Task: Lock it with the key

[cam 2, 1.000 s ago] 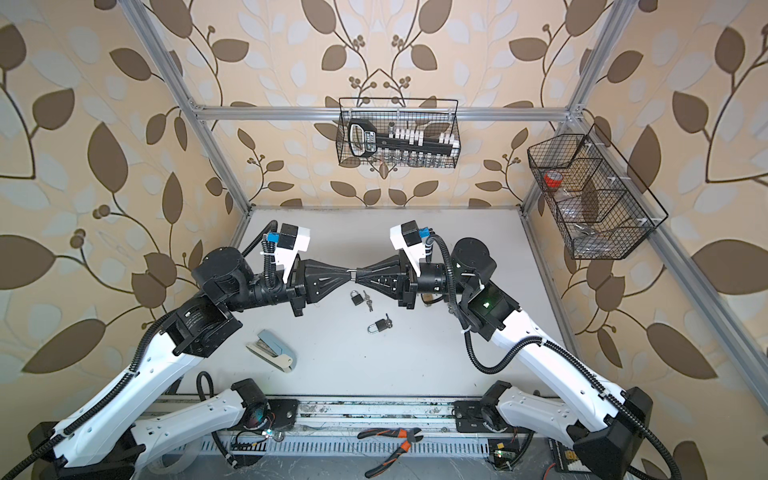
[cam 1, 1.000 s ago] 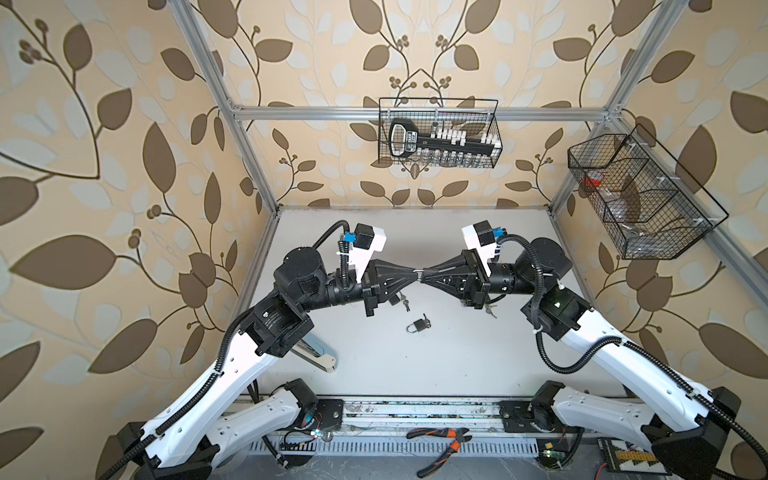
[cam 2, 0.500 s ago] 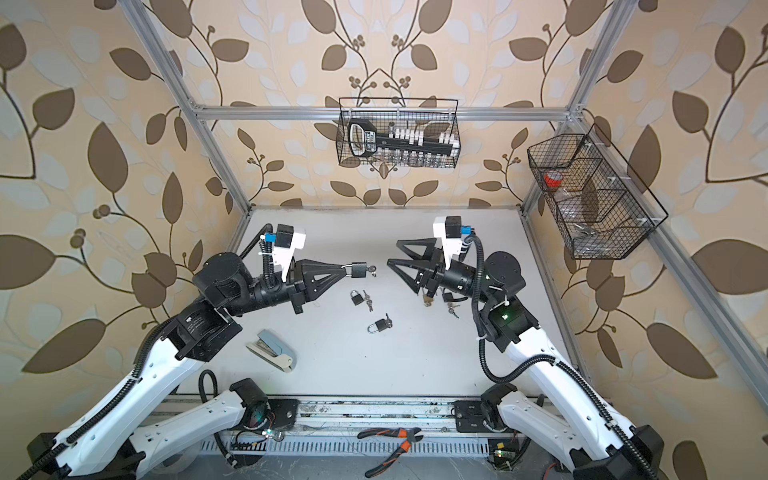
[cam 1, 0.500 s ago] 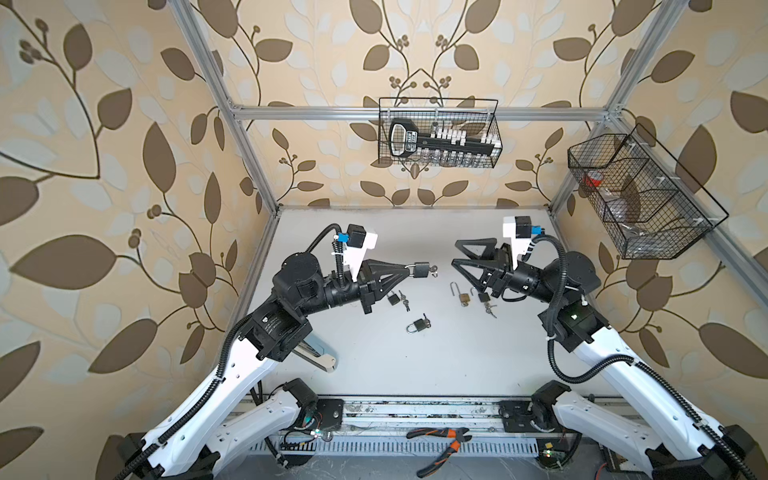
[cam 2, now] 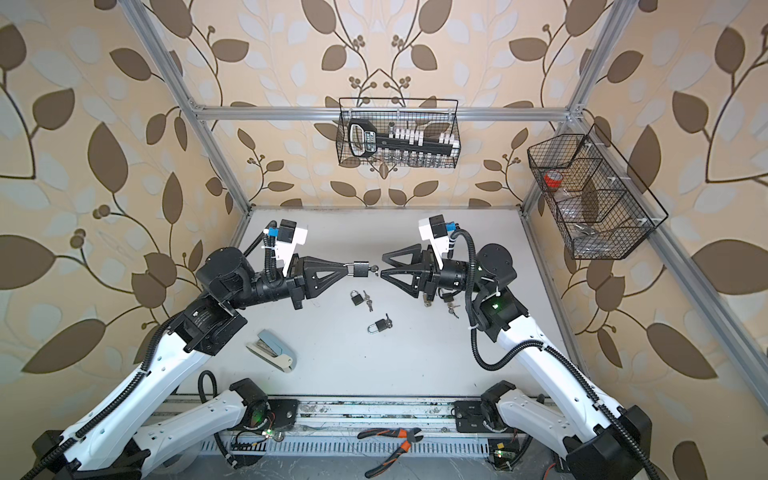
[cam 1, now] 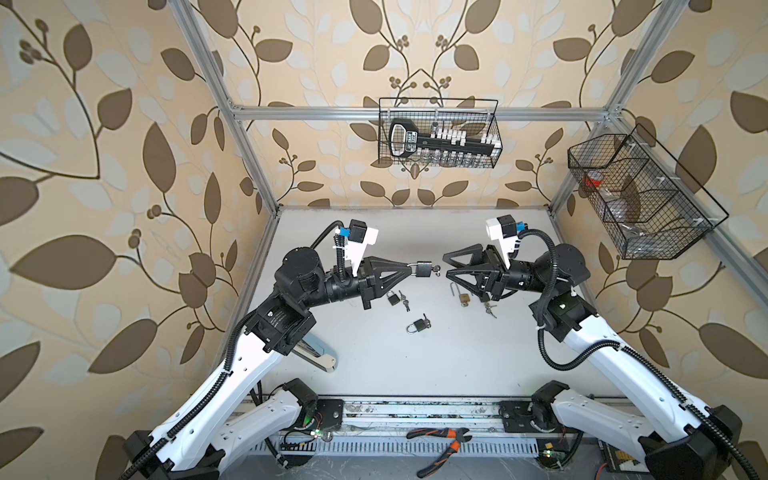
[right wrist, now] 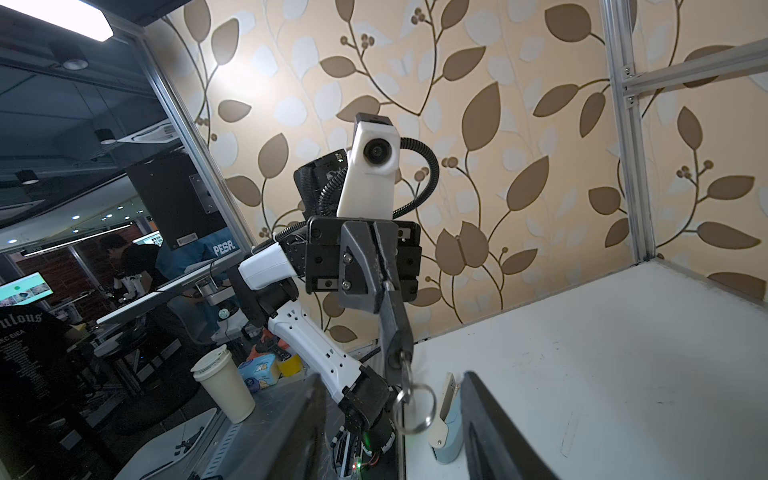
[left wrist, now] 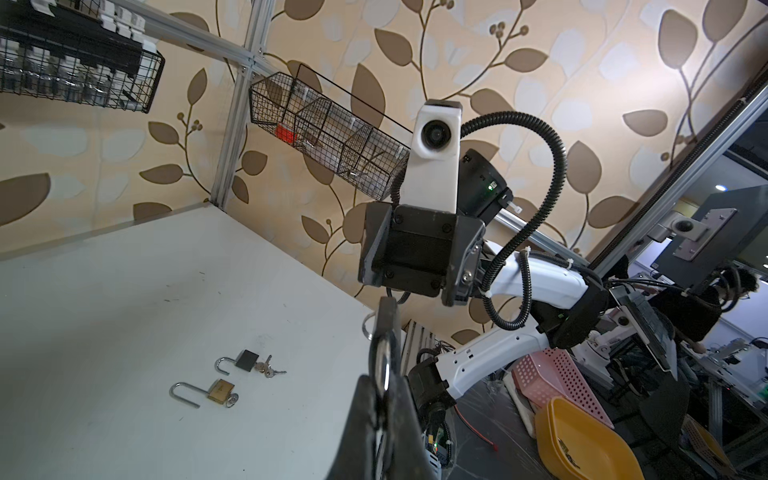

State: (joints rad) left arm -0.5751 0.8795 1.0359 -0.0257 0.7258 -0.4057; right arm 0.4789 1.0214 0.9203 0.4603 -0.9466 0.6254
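Left gripper (cam 1: 412,269) clamped on the shackle of a black padlock (cam 1: 424,269), held in the air above the table (cam 1: 374,361), key (cam 1: 436,270) in its keyhole facing the right gripper (cam 1: 445,265), whose jaws stand apart and empty just beside the key.

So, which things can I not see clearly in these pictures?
Padlock in the left gripper: whether its shackle is latched; too small in both top views, edge-on in the left wrist view.
Key in it: angle too small.
Brass padlock: mostly behind the right gripper in a top view.
Stapler: half under the left arm in a top view.
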